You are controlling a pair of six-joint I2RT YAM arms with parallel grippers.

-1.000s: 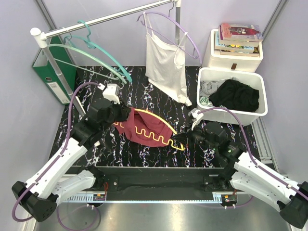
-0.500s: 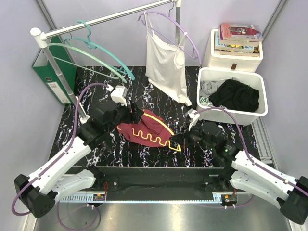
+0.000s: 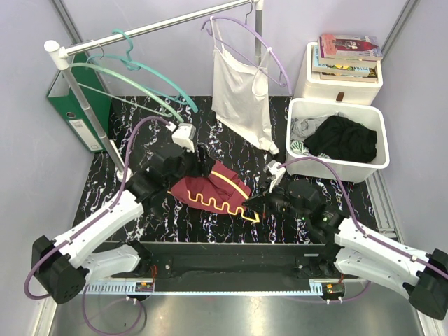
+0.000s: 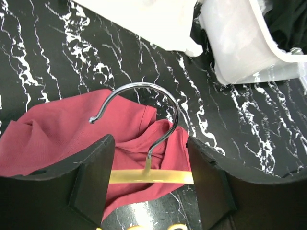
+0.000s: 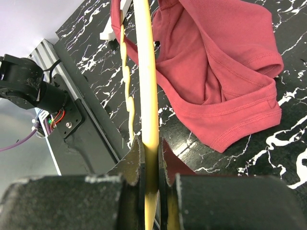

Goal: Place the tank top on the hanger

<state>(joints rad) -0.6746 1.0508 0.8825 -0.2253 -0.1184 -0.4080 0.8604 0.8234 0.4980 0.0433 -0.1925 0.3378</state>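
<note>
With the maroon tank top (image 3: 208, 183) hanging mid-frame above the counter (image 3: 140, 210) from the yellow hanger (image 3: 222, 202), whose lower-right end is clamped by the right hand (image 3: 250, 206) while the left hand (image 3: 201, 161) is spread astride its hook (image 4: 142, 85), threading is judged well under way, and a strap must next be drawn over the other arm.

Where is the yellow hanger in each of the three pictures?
Top external: hanger in the middle of the picture.
Left wrist: centre, hook uppermost, yellow bar below.
Right wrist: yellow strip from the top edge down into the right tool.
Shared landmark: the tank top.
</note>
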